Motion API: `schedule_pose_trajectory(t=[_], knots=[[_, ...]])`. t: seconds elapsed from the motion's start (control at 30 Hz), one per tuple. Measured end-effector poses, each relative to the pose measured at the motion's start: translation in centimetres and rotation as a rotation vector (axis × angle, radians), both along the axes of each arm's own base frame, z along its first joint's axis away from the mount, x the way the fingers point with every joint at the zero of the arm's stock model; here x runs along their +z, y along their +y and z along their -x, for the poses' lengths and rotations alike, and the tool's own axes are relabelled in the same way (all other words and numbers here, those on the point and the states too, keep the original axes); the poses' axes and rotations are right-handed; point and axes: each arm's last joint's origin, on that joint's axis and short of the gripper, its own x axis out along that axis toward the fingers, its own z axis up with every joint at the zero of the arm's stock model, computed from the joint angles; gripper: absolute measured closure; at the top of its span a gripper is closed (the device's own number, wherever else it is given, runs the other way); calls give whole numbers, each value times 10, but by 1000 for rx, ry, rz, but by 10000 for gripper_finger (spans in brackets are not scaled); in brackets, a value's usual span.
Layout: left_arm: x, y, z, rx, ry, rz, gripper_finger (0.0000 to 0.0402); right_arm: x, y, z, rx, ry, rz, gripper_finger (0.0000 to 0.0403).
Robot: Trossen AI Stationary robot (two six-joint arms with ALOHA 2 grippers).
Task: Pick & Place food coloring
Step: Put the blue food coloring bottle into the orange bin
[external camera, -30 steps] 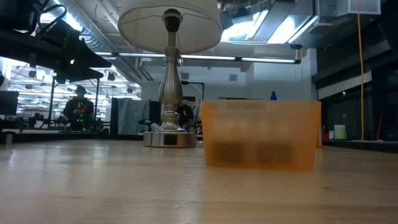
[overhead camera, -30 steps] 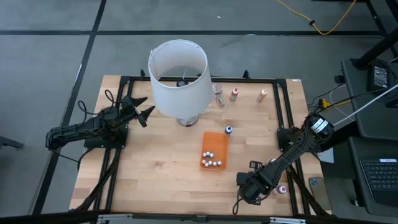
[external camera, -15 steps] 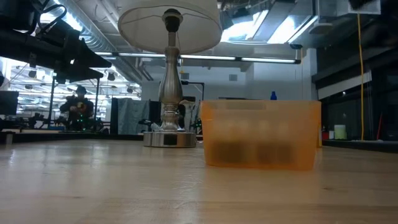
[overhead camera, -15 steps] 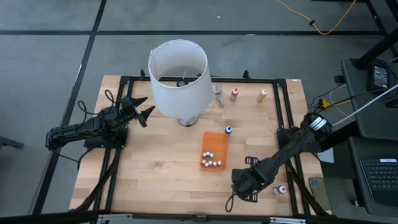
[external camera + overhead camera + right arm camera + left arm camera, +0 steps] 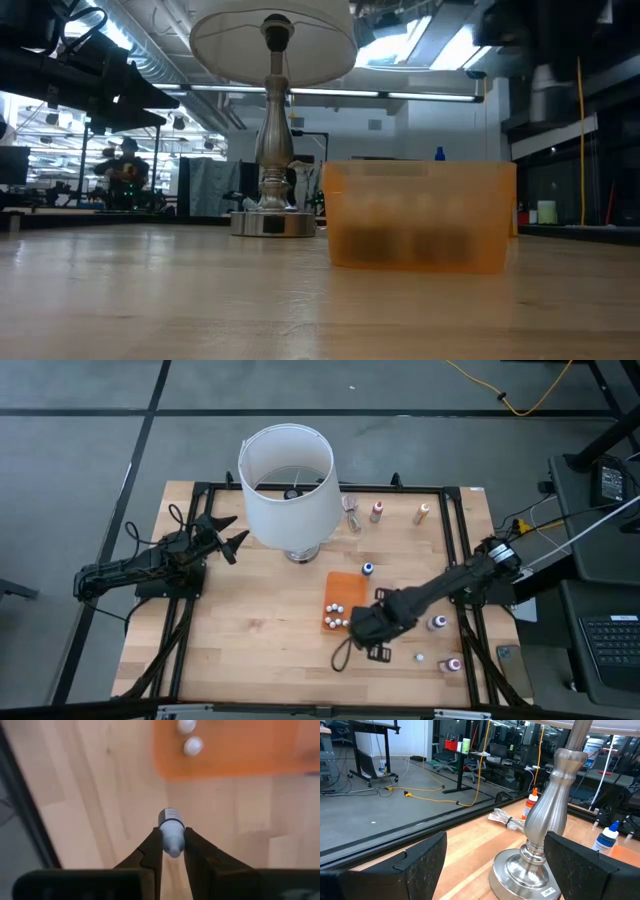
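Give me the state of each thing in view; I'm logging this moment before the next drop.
Right gripper: shut on a small bottle, near the tray's edge.
Small bottle: held between the fingers, above the wood.
Orange tray: flat on the table, white-capped bottles inside.
Blue-capped bottle: upright beside the tray.
Left gripper: open, empty, beside the lamp.
Lamp: upright.

Several white-capped bottles (image 5: 340, 616) are sitting in the orange tray (image 5: 350, 588). A blue one (image 5: 368, 569) is standing just beyond the tray's far corner. Two more (image 5: 377, 511) (image 5: 423, 512) are standing near the table's (image 5: 250, 630) far edge. Others (image 5: 439, 623) (image 5: 454, 664) are resting near the right edge. One small bottle (image 5: 171, 829) is being pinched in the right end effector (image 5: 172, 851) beside the tray.
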Motion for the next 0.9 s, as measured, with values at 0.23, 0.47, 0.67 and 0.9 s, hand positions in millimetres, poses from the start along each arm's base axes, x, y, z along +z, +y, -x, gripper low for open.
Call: schedule_pose_trajectory(t=[0.23, 0.47, 0.67, 0.9], knots=[[0, 0, 0, 0, 0, 0, 79, -2, -18, -33, -24, -3, 12, 337], [0, 0, 0, 0, -1, 0, 80, -18, -37, -57, -39, 5, 65, 337], [0, 0, 0, 0, -1, 0, 80, -35, -48, -68, -68, 37, 84, 336], [0, 0, 0, 0, 0, 0, 79, -61, -46, -77, -56, 84, 94, 334]])
